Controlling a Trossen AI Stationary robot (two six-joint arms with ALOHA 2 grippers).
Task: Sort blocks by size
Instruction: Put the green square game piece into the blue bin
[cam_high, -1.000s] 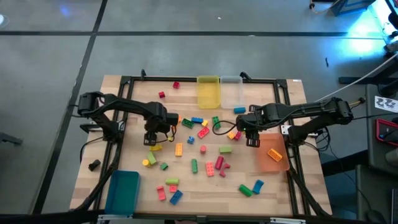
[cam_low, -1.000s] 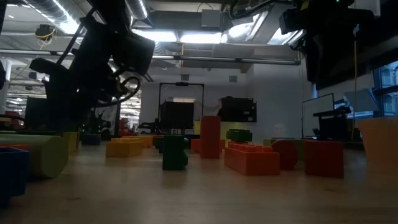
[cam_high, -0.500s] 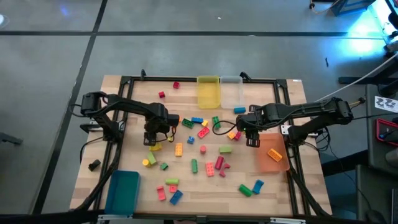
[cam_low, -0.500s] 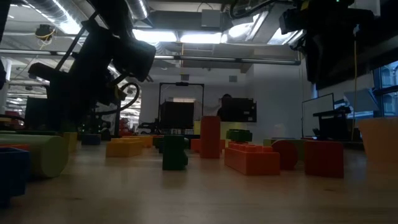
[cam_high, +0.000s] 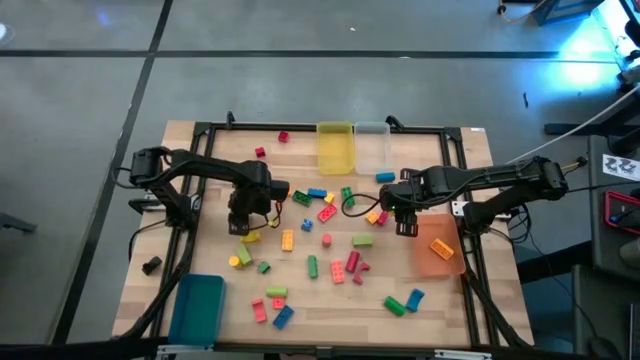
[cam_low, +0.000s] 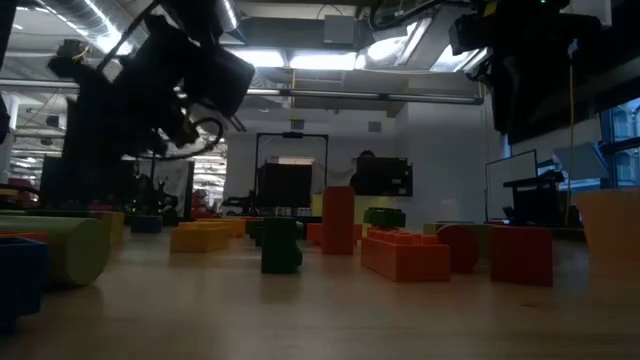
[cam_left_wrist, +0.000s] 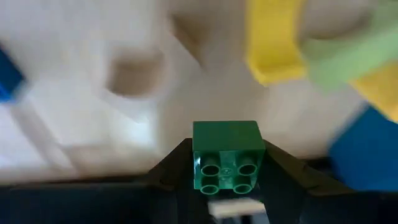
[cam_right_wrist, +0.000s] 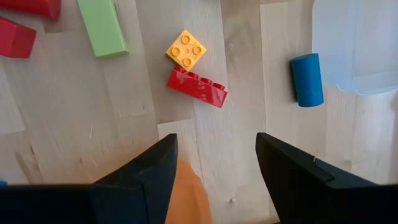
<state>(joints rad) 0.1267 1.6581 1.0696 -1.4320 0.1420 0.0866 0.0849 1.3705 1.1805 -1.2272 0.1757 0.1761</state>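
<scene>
The blocks lie scattered over the wooden table (cam_high: 320, 290) in red, yellow, green, blue, orange and pink. My left gripper (cam_high: 240, 222) stands over the table's left-middle, shut on a small green block (cam_left_wrist: 226, 149) with four studs. A yellow block (cam_high: 249, 237) lies just on the near side of it. Right of centre, my right gripper (cam_high: 405, 228) hangs open above the table with bare wood between its fingers (cam_right_wrist: 149, 174). It stands beside the orange bin (cam_high: 438, 250). A yellow square block (cam_right_wrist: 186, 50) and a red block (cam_right_wrist: 196, 87) lie just to the left of it. My left gripper pinches the green block by two opposite side walls (cam_left_wrist: 198, 155) between its two fingers (cam_left_wrist: 171, 174). The fingers slant steeply down at it. The block's studded face points back toward the wrist. It looks lifted clear of the wood below.
A yellow bin (cam_high: 336, 148) and a clear bin (cam_high: 372, 147) stand at the far edge. A teal bin (cam_high: 197, 306) is at the near left corner. A black frame (cam_high: 200, 130) rims the table. A blue cylinder (cam_right_wrist: 308, 79) lies near the clear bin.
My left gripper has risen a little above the table and tipped, as the low view shows its arm standing higher. My right arm has kept still.
</scene>
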